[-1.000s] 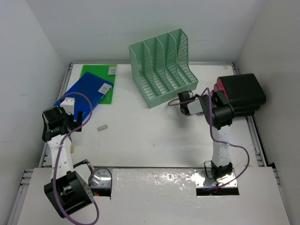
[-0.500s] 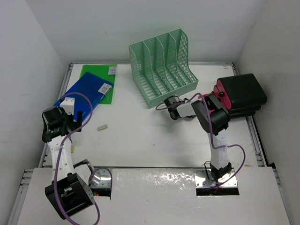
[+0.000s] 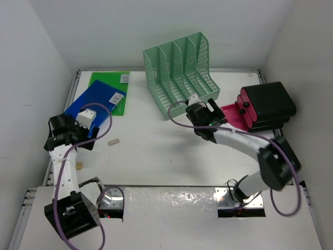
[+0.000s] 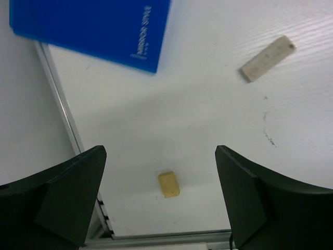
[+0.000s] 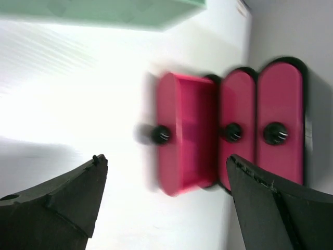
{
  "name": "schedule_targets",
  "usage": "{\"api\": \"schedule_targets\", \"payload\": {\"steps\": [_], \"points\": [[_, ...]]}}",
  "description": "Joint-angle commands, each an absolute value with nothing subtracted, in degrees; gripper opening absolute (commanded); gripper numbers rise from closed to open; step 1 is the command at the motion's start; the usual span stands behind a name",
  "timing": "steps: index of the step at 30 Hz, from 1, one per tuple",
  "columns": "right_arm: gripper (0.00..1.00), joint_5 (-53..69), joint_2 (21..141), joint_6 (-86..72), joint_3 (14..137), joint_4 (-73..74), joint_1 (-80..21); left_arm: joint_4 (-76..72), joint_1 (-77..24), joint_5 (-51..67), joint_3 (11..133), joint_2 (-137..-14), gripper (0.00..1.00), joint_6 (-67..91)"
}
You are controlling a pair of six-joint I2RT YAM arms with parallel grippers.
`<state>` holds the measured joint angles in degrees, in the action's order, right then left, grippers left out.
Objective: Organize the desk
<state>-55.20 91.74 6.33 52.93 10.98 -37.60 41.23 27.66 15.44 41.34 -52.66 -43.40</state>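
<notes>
Between the black jaws of the left gripper [image 4: 159, 152] a pale yellow eraser [image 4: 169, 184] lies on the white desk [image 4: 197, 120]. Beyond them are a blue folder [image 4: 88, 26] with white lettering and a greyish-beige stick [image 4: 267, 58]. Between the black jaws of the right gripper [image 5: 166, 157] show three pink drawers [image 5: 239, 99] with black knobs in a black box [image 3: 270, 99]. Farther ahead is a mint-green mesh rack [image 5: 104, 10].

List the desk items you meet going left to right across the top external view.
Flat blue rectangular folder → mint-green mesh file rack → pulled-out pink plastic drawer → black drawer box.
</notes>
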Motion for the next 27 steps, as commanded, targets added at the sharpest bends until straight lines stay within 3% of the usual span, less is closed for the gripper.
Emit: {"api": "schedule_targets", "payload": {"steps": [1,5,9,27], "points": [[0.91,-34.77,79.66,1.67,44.25,4.17,-37.0,43.63,20.86,15.7,43.42,-53.08,0.84,-48.52],[0.89,-11.32,69.27,0.35,36.5,-3.77,-37.0,34.91,4.43,7.31,37.54,-56.59,0.85,-52.46],[0.86,-2.31,65.57,-3.69,33.75,-5.62,-37.18,30.68,3.08,8.78,34.98,-61.86,0.79,-60.02],[0.82,-0.18,66.09,-5.19,33.13,-4.4,-37.7,16.17,2.46,14.85,36.47,-81.64,0.76,-60.38]]}}
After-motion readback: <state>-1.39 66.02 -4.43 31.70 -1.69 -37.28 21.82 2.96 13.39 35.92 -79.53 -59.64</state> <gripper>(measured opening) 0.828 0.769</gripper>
